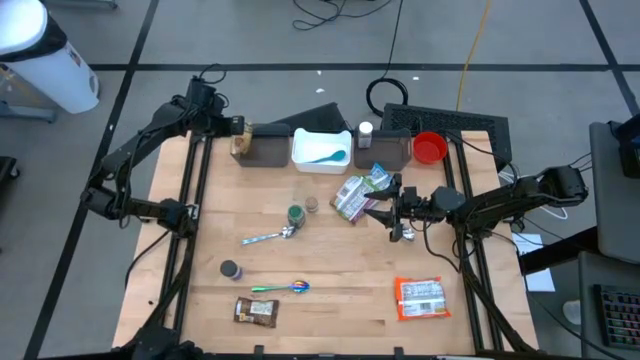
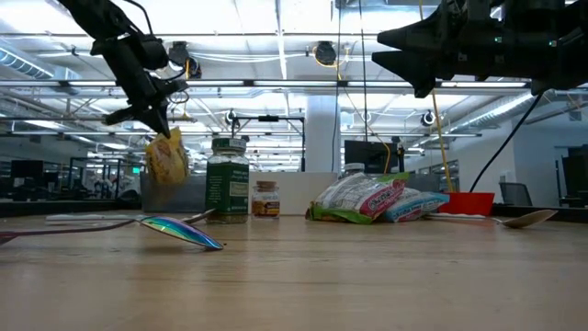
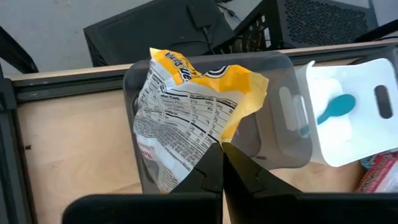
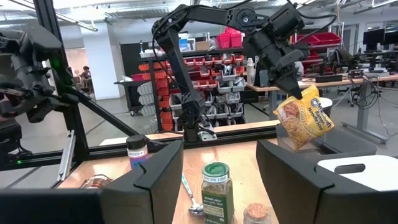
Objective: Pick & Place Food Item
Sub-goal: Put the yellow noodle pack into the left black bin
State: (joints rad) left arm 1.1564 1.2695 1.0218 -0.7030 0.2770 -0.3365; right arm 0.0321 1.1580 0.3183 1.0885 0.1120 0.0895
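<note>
Wooden tabletop from above: we hold the crinkled yellow snack bag [image 1: 239, 146] in our left gripper [image 1: 237, 128], fingers clamped shut on its top edge. Left wrist: it hangs directly over the grey plastic bin [image 3: 283, 118]. Our right gripper [image 1: 385, 212] waits mid-table, fingers parted, empty.

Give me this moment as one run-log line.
left gripper: shut on yellow snack bag, held over grey bin | right gripper: open, empty, hovering mid-table | placement: not yet done
</note>
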